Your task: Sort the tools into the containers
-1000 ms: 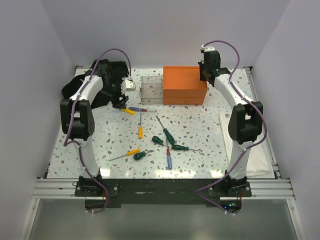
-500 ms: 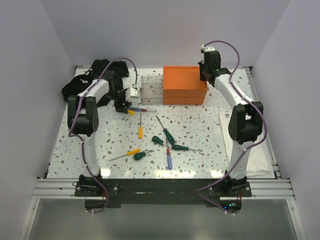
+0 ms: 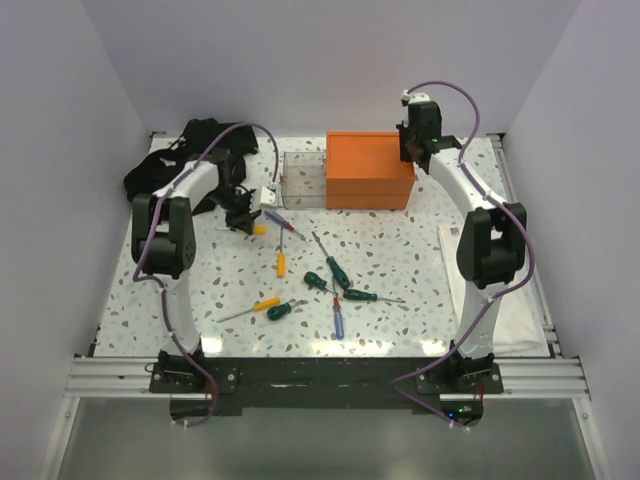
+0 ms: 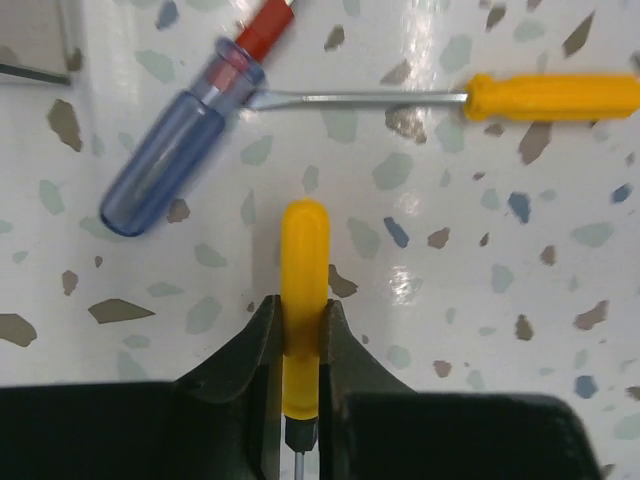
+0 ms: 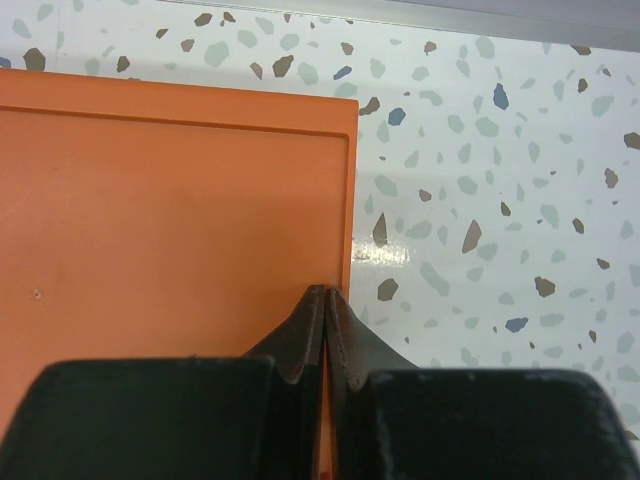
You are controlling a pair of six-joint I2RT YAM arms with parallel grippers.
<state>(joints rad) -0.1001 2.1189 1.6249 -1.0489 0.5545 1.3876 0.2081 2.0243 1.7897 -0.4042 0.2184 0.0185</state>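
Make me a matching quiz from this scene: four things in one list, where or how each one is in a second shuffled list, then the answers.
Column one:
1. left claw
2. right claw
3. clear bin
4. blue-handled screwdriver

Column two:
A. lying loose on the table
B. shut and empty over the edge of the orange box
C. closed on a yellow-handled screwdriver
D. standing just left of the orange box in the top view

Pairs: 1-C, 2-B, 3-D, 4-A.
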